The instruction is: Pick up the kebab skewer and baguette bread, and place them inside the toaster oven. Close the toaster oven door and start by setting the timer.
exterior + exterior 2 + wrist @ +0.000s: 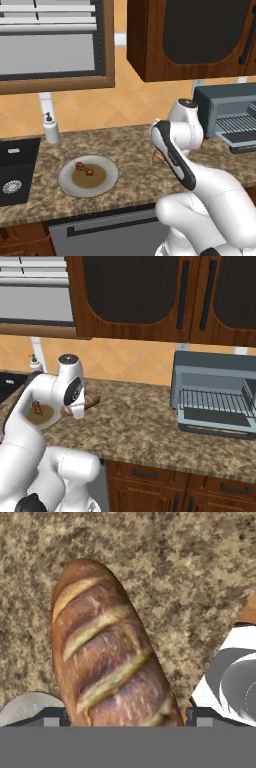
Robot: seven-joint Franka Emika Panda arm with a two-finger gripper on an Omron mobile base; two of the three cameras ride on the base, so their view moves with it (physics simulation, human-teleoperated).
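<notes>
The pincer [125, 712] is clamped on the baguette [107, 652], carried above the counter [145, 426] presumably toward the oven [215, 391], whose door [215, 423] lies open, while the skewer [84, 168] waits on the plate [107, 182].

Golden-brown baguette bread [107, 657], speckled brown-tan granite counter [190, 572], grey-blue toaster oven [215, 393].

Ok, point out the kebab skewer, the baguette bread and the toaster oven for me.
kebab skewer [84, 168], left base view, on its red chunks on the plate.
baguette bread [107, 657], hand view, middle of the scored crust.
toaster oven [210, 362], right base view, on its grey-blue top panel.
</notes>
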